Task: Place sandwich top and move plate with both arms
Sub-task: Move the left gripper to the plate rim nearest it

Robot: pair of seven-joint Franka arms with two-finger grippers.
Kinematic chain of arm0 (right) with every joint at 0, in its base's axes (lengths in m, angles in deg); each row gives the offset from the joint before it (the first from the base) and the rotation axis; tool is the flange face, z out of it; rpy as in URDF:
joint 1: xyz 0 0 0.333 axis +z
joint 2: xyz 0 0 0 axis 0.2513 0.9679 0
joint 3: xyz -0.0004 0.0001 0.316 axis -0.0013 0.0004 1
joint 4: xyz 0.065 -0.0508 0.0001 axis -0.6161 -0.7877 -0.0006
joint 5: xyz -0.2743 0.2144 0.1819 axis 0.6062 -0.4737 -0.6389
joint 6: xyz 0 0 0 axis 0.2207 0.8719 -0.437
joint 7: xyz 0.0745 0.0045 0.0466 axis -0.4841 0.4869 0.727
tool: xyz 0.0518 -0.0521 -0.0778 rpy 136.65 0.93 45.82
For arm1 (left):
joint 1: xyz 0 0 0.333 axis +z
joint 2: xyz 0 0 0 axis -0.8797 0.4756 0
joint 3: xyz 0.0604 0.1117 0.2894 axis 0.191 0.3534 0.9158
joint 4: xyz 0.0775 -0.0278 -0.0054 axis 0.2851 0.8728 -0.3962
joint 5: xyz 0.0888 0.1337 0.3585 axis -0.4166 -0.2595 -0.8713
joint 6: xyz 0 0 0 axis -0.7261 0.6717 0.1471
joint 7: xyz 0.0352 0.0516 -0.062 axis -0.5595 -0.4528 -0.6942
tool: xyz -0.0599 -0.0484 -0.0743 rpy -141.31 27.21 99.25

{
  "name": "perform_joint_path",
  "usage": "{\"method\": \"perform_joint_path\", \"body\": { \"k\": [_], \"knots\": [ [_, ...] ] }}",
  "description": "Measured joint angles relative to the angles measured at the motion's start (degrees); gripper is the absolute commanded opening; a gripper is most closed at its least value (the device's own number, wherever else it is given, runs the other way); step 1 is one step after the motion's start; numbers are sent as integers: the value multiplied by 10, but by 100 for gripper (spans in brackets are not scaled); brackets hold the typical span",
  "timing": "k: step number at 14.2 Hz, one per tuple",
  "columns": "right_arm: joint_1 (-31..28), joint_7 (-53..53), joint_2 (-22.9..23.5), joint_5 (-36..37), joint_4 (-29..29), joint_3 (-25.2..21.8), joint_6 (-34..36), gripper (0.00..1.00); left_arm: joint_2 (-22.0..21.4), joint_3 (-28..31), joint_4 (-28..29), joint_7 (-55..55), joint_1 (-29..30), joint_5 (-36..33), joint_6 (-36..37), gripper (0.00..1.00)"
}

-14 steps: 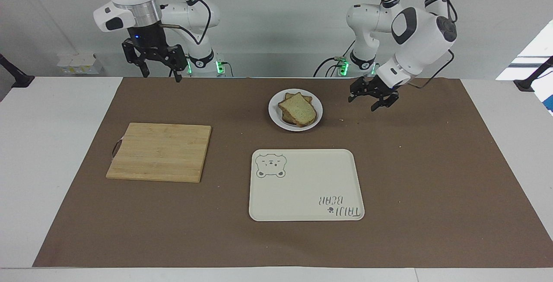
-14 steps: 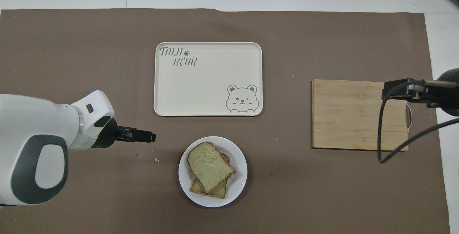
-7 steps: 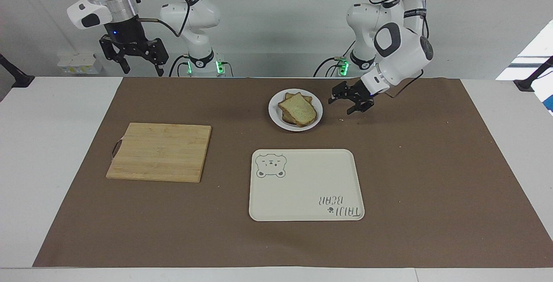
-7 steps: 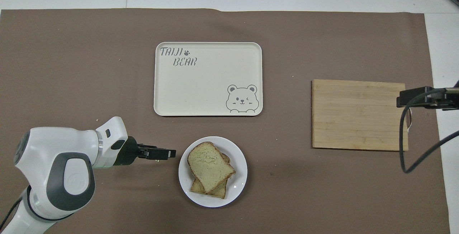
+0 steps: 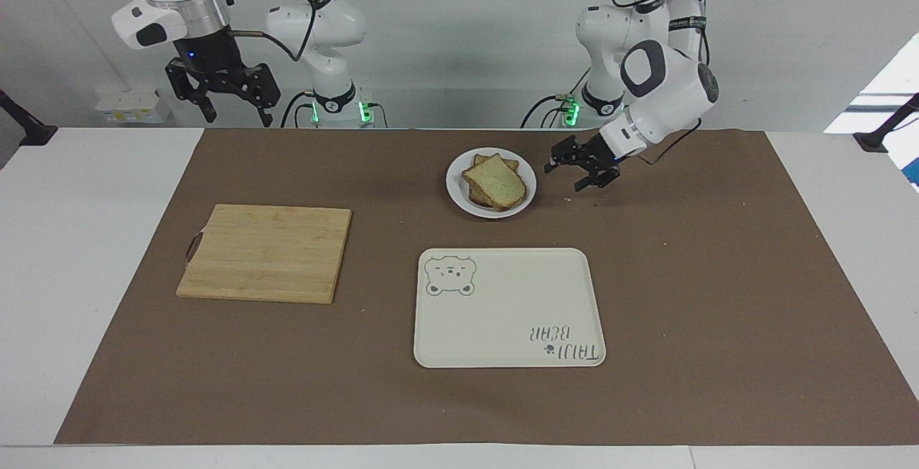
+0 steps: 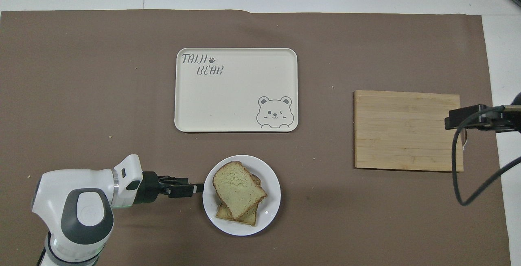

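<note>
Brown paper (image 5: 718, 296) covers most of the white table (image 5: 93, 253), and both arms stand by a pale wall. On a white plate (image 5: 454, 189) near the robots' edge sits a stack of bread, the top slice (image 5: 495, 183) lying askew over the ones beneath; I can't tell from here what is between them. A cream tray (image 5: 502, 311) with a bear drawing lies farther out from the plate, and a board (image 5: 266, 252) lies toward the right arm's end.

A second ago the left tool (image 5: 572, 174) hung well to the side of the plate, toward its own end of the table. Now it has come down low and in, just beside the plate's rim, its fingers spread wide and holding nothing. From above its tip seems to meet the rim; I can't tell whether it truly touches.

The right tool (image 5: 237, 111) still waits high over the table edge near its base, jaws wide, empty. From above only a dark bit of it (image 6: 472, 117) and a looping cable show, cut off at the side.

Plate, bread, tray and board have not shifted.
</note>
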Motion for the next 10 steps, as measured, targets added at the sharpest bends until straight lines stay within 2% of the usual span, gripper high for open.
{"method": "perform_joint_path", "body": {
  "k": [2,4,7,10],
  "knots": [
    [-2,41,0,3,7,-9,1,100,3,0,11,22,0,25,0,81],
    [-8,64,0,14,9,-17,5,100,10,0,16,44,0,51,0,69],
    [-8,69,-1,19,17,-18,8,100,48,0,26,116,0,113,5,66],
    [-8,69,-2,19,18,-18,11,100,72,4,25,147,1,135,14,65]
  ]
}}
